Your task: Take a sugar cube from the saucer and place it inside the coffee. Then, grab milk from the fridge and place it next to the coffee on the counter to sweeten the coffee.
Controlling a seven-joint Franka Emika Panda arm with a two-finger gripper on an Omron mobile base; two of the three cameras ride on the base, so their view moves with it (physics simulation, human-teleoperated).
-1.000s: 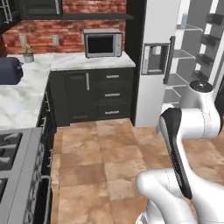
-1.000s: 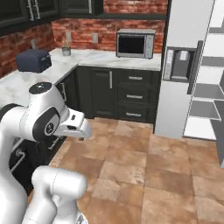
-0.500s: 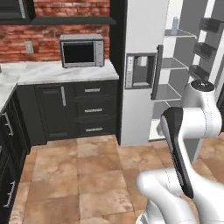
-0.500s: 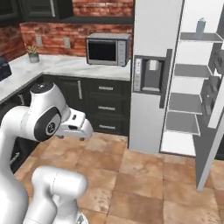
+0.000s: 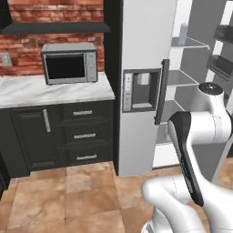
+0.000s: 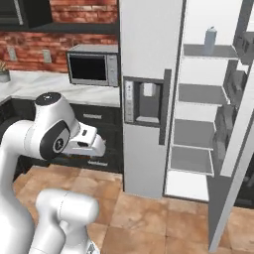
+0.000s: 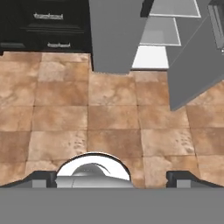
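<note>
Two small dark finger tips of the gripper are seen at the bottom of the hand view, set far apart from each other, with nothing held between them. Brown stone floor tiles are seen below the gripper. The tall silver-grey fridge with a dispenser panel and a dark vertical handle is shown with its right door swung open, so that the white shelves inside are visible. The slim pale blue-grey milk bottle is placed upright on the top shelf, near the back wall; it is also seen in the left base view. To the left of the fridge, the white marble counter with grey veins is seen above dark cabinets with silver handles. A grey microwave is placed on this counter, before the red brick wall.
</note>
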